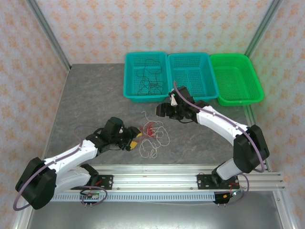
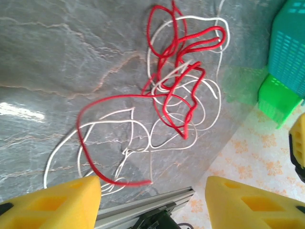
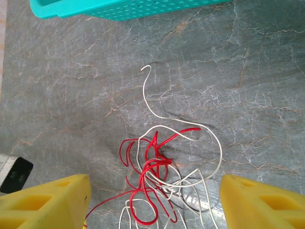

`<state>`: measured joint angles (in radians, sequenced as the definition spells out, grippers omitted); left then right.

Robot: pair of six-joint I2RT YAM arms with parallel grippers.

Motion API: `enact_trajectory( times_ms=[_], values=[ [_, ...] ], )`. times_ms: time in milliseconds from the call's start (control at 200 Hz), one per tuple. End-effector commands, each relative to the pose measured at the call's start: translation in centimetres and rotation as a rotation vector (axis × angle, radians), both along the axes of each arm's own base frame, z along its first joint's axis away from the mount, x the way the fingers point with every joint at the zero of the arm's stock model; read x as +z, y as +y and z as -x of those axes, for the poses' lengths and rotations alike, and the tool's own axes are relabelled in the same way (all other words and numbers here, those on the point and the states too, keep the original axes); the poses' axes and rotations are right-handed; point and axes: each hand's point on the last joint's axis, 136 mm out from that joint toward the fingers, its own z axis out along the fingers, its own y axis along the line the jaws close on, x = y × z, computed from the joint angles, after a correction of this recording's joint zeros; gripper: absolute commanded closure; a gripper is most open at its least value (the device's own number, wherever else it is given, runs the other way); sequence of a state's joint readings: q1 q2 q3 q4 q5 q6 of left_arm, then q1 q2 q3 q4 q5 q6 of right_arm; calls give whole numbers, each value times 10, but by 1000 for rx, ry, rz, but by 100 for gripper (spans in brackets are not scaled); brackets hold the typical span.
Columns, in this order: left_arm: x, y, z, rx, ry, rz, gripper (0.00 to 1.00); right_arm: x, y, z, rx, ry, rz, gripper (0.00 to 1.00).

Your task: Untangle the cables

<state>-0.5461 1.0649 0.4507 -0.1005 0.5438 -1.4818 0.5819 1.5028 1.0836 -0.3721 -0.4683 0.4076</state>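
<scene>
**Both pincers apart over the red-and-white tangle**

From above: my left pincer (image 1: 135, 139) sits just left of the tangle, and my right pincer (image 1: 162, 110) hangs at its far side. The red cable (image 1: 149, 129) and white cable (image 1: 151, 148) lie mid-tabletop, toward the near edge. The black cable (image 1: 145, 81) lies apart in the left teal basket (image 1: 128, 71) at the far edge. The tabletop's left side is bare.

Left wrist: my yellow fingers (image 2: 57, 205) stand apart, clamping nothing. Red loops (image 2: 176, 90) cross over white ones (image 2: 143, 143), which the top camera blurs.

Right wrist: my fingers (image 3: 47, 200) gape wide above the knot (image 3: 152, 162). One white end (image 3: 152, 95) strays toward the basket rim (image 3: 119, 7), with bare stone around it.
</scene>
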Motion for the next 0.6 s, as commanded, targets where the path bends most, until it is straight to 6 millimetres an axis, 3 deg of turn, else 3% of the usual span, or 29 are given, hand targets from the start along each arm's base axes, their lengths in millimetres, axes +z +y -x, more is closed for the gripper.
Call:
enact_trajectory(
  times_ms=[0,190,340,596],
  values=[
    [-13,8,6,-6,44,-37,35,-2,0,-5,-9,-19,7,28],
    [-26,13,-4,5,50,-67,25,2,-4,-3,-13,-32,17,28],
    [-35,14,-5,-5,71,-86,23,1,-5,-3,-23,-27,13,28],
    [-36,8,-18,13,53,-52,44,1,-4,-3,-22,-25,9,28]
  ],
)
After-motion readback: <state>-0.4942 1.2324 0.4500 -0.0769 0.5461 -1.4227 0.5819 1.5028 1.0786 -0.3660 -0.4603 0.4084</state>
